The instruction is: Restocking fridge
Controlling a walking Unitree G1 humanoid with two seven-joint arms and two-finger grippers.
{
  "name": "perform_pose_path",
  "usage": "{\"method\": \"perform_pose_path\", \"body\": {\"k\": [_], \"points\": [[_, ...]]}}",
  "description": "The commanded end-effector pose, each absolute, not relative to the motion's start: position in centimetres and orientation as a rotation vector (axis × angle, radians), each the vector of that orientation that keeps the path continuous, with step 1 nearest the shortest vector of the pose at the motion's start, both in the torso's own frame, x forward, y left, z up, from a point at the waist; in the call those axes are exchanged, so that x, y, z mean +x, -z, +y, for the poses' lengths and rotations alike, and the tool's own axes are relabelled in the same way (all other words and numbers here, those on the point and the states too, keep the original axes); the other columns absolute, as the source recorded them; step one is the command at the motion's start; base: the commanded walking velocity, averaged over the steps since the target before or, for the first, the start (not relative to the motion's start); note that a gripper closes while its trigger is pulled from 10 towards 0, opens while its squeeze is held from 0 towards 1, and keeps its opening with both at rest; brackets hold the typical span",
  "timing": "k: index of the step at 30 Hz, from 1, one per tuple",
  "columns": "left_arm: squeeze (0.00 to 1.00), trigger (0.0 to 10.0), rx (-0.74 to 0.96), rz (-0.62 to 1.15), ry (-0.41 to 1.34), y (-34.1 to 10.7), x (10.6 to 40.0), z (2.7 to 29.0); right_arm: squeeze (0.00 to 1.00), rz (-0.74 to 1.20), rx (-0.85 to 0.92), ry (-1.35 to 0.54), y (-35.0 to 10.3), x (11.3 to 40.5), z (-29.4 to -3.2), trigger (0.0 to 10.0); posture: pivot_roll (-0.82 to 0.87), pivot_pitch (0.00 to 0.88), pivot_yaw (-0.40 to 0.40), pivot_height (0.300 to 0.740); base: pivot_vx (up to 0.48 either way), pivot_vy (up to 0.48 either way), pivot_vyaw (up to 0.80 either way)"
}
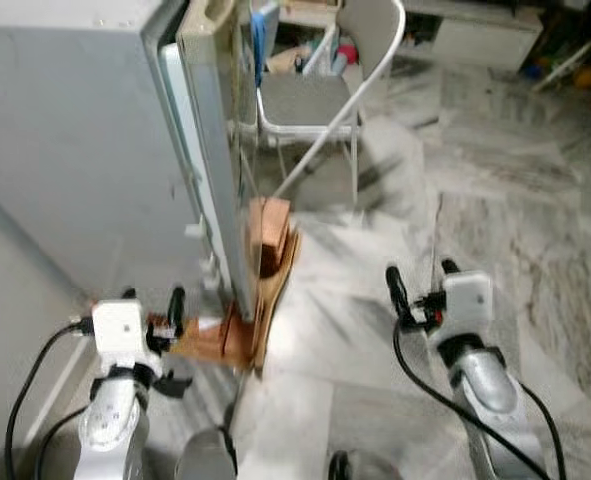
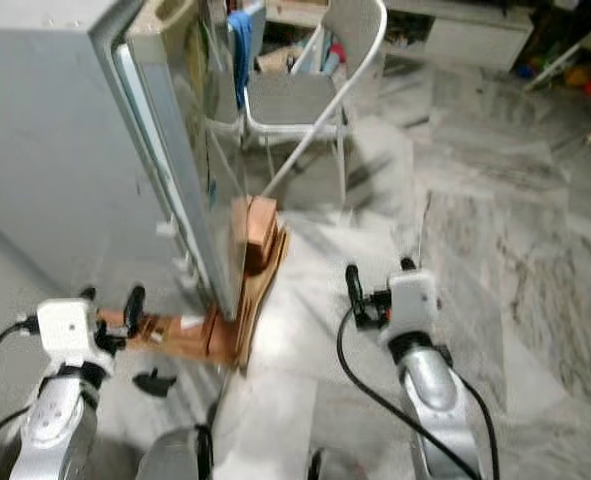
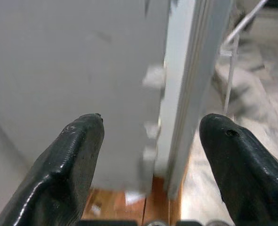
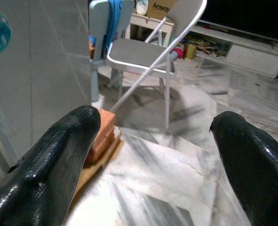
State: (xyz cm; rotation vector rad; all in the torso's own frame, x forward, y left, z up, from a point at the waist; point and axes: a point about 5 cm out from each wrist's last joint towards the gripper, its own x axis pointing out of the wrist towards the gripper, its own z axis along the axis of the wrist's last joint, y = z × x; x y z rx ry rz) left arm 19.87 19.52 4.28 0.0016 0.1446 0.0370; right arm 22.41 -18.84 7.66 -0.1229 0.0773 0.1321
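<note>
A grey fridge (image 1: 75,150) stands at the left, its side facing me. Its door (image 1: 215,150) is seen edge-on, with a pale seal strip between door and body. My left gripper (image 1: 153,303) is low beside the fridge's bottom front corner, open and holding nothing. In the left wrist view its fingers (image 3: 77,150) frame the seam between the fridge side (image 3: 73,56) and the door edge (image 3: 190,70). My right gripper (image 1: 421,278) hovers open and empty over the floor, right of the door. In the right wrist view, the right gripper (image 4: 156,120) faces the chair.
The fridge rests on wooden boards (image 1: 245,340) with a brick (image 1: 270,230) at the door's foot. A grey folding chair (image 1: 315,100) stands behind the door, with a blue cloth (image 1: 259,45) next to it. Marble floor (image 1: 515,200) stretches right. Clutter and low shelves line the far wall.
</note>
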Motion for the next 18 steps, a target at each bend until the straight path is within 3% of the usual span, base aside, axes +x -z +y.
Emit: {"method": "perform_pose_path", "body": {"k": [1, 6, 12, 18], "points": [[0.00, 10.0, 0.009, 0.179, -0.060, -3.9, 18.6, 20.0, 0.00, 0.068, -0.146, -0.130, -8.1, 21.7, -19.9, 10.0, 0.08, 0.001, -0.015, 0.740, 0.000, 0.000, 0.00], [0.00, 10.0, -0.011, 0.214, -0.113, -3.1, 17.1, 19.8, 0.00, 0.065, -0.137, -0.094, -7.5, 21.7, -20.3, 10.0, 0.09, 0.000, -0.026, 0.740, 0.000, 0.000, 0.00], [0.00, 10.0, -0.008, 0.174, -0.104, -3.5, 18.2, 19.3, 0.00, 0.021, -0.123, -0.095, -7.6, 23.7, -19.1, 10.0, 0.09, 0.000, -0.028, 0.740, 0.000, 0.000, 0.00], [0.00, 10.0, 0.018, 0.146, -0.090, -4.2, 19.2, 19.7, 0.00, -0.005, -0.112, -0.084, -8.0, 24.8, -18.9, 10.0, 0.09, 0.000, -0.012, 0.740, 0.357, 0.000, 0.00]]}}
